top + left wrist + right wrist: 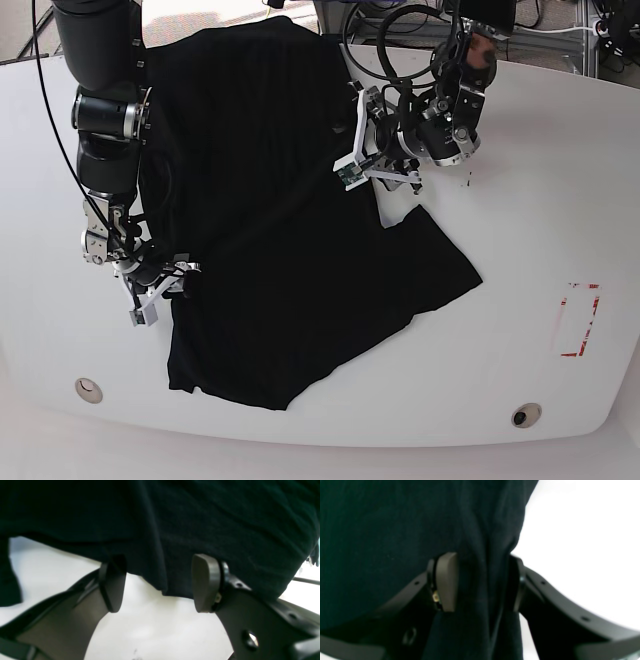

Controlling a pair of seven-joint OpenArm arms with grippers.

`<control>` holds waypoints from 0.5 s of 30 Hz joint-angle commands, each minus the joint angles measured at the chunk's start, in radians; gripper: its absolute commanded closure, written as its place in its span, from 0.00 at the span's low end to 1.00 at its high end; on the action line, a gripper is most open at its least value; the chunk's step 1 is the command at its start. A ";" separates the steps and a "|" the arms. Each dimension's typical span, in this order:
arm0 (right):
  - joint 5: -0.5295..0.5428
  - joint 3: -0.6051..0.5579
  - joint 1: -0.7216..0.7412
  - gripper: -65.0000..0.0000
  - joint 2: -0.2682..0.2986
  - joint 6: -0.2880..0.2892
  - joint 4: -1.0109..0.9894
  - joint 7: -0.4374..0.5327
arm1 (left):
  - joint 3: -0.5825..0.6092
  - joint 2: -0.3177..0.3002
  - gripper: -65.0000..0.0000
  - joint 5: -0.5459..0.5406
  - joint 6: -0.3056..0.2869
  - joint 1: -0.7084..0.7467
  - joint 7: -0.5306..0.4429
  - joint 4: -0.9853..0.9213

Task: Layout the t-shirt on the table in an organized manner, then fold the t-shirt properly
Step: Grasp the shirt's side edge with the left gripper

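The black t-shirt lies spread over the white table, with wrinkles and its lower right corner skewed outward. My left gripper is at the shirt's right edge near the top. In the left wrist view it stands open, a hanging fold of the t-shirt dropping between the fingers without being pinched. My right gripper is at the shirt's left edge. Its jaws stand apart, with creased cloth filling the gap between the pads.
A red tape rectangle marks the table at the right. Two small round holes sit near the front edge. Cables and equipment crowd the back behind the left arm.
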 commanded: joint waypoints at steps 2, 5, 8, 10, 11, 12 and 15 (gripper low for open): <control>0.002 0.000 0.019 0.56 0.011 0.002 0.011 -0.015 | 0.002 -0.002 0.41 -0.012 -0.001 -0.011 -0.007 -0.024; 0.004 0.004 0.017 0.56 0.011 0.002 0.011 -0.015 | 0.002 -0.005 0.41 -0.012 -0.001 -0.028 -0.007 -0.062; 0.004 0.005 0.017 0.56 0.011 0.003 0.011 -0.015 | 0.002 -0.015 0.41 -0.012 -0.001 -0.029 -0.007 -0.087; 0.004 0.005 0.017 0.56 0.011 0.003 0.011 -0.015 | 0.002 -0.019 0.41 -0.012 -0.001 -0.029 -0.008 -0.090; 0.004 0.005 0.017 0.56 0.011 0.003 0.011 -0.015 | 0.002 -0.022 0.41 -0.012 -0.001 -0.029 -0.008 -0.088; 0.004 0.005 0.017 0.56 0.011 0.003 0.011 -0.015 | 0.002 -0.024 0.41 -0.012 -0.001 -0.029 -0.008 -0.087; 0.004 0.005 0.017 0.56 0.010 0.003 0.012 -0.015 | 0.002 -0.027 0.51 -0.011 -0.001 -0.033 -0.008 -0.088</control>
